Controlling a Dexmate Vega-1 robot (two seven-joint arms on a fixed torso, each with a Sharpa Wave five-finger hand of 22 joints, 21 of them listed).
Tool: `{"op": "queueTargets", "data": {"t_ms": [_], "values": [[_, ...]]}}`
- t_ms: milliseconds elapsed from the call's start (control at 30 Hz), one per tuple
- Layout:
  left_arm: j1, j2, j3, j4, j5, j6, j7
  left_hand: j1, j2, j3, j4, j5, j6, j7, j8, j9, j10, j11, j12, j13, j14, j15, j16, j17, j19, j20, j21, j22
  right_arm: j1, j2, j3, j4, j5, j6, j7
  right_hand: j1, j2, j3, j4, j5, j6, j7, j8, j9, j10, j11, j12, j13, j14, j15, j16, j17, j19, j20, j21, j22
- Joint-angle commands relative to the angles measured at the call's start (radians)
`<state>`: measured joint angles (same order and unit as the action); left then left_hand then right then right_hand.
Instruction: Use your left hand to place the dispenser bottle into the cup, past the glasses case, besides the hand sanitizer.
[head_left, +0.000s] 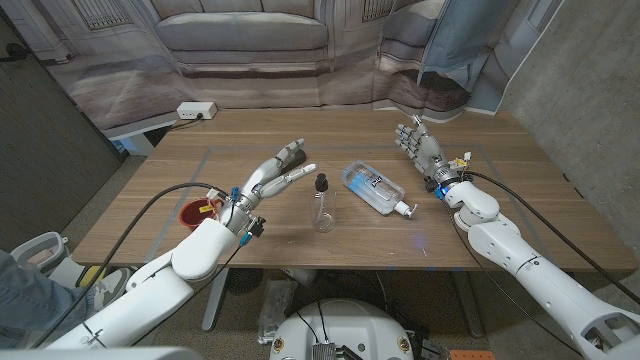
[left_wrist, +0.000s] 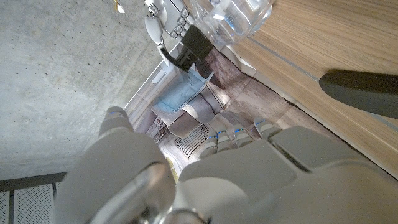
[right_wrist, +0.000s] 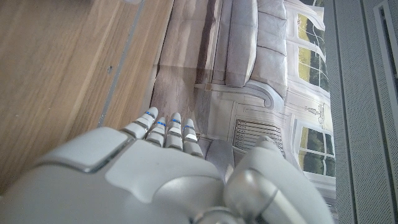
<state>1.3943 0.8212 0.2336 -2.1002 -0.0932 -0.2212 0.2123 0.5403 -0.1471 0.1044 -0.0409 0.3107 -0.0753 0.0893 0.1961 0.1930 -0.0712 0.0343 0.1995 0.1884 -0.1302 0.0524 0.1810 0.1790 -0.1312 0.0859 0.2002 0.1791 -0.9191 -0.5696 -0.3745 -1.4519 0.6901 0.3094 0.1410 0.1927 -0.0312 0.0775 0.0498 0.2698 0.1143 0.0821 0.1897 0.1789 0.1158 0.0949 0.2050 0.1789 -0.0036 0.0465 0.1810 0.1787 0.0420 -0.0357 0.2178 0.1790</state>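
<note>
The dispenser bottle (head_left: 322, 205), clear with a black pump, stands upright near the table's middle; the left wrist view shows only part of a clear bottle at its top edge. My left hand (head_left: 275, 172) hovers just left of it, fingers spread toward it and holding nothing. The hand sanitizer (head_left: 372, 188), a clear bottle with a white pump, lies on its side right of the dispenser bottle. The red cup (head_left: 195, 212) sits near the left front edge, partly hidden behind my left forearm. My right hand (head_left: 425, 148) stands at the right with fingers apart, empty.
A white power strip (head_left: 196, 111) lies at the table's back left corner. Behind the wooden table (head_left: 500, 180) hangs a printed backdrop of a sofa (head_left: 245, 40). Bare wood stretches along the back and the right side.
</note>
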Motion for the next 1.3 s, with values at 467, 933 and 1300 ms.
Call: {"op": "queueTargets", "data": {"t_ms": [467,933,1300], "values": [[0.058,-0.018,0.011,-0.089,0.133,0.117,0.079,0.01,-0.003,-0.005,-0.007,0.01,-0.013,-0.003,-0.001,0.003,-0.01,0.0,0.0,0.006,-0.014,0.0,0.002,0.004,-0.009,0.005,-0.003,0.002,-0.021,-0.007,0.008,0.0,0.017,0.005,0.013,0.01,0.006,0.001,-0.007,-0.003,0.001,-0.008,0.003,0.006,0.0,0.001,0.002,0.004,0.004,0.007,0.006,0.003,0.01,0.003,-0.002,0.003],[0.048,-0.033,0.027,-0.065,0.119,0.094,0.076,0.016,0.003,-0.006,-0.009,0.014,-0.014,-0.006,0.0,0.003,-0.009,-0.002,0.001,0.006,-0.014,-0.001,0.003,0.004,-0.01,0.001,-0.003,0.002,-0.016,-0.002,0.007,0.018,0.025,0.012,0.031,0.01,0.006,-0.001,-0.009,-0.002,0.001,-0.01,0.003,0.006,0.0,0.002,0.003,0.004,0.005,0.006,0.006,0.004,0.01,0.003,-0.005,0.003],[0.036,-0.046,0.055,-0.074,0.164,0.151,0.108,0.023,0.009,-0.006,-0.011,0.017,-0.023,-0.007,-0.002,0.004,-0.014,-0.003,0.001,0.006,-0.015,0.001,0.003,0.004,-0.012,-0.005,-0.003,0.002,-0.021,0.002,0.016,0.028,0.036,0.025,0.039,0.01,0.006,-0.002,-0.01,-0.002,0.002,-0.01,0.003,0.006,0.001,0.0,0.003,0.004,0.005,0.006,0.006,0.004,0.011,0.003,-0.006,0.003]]}}
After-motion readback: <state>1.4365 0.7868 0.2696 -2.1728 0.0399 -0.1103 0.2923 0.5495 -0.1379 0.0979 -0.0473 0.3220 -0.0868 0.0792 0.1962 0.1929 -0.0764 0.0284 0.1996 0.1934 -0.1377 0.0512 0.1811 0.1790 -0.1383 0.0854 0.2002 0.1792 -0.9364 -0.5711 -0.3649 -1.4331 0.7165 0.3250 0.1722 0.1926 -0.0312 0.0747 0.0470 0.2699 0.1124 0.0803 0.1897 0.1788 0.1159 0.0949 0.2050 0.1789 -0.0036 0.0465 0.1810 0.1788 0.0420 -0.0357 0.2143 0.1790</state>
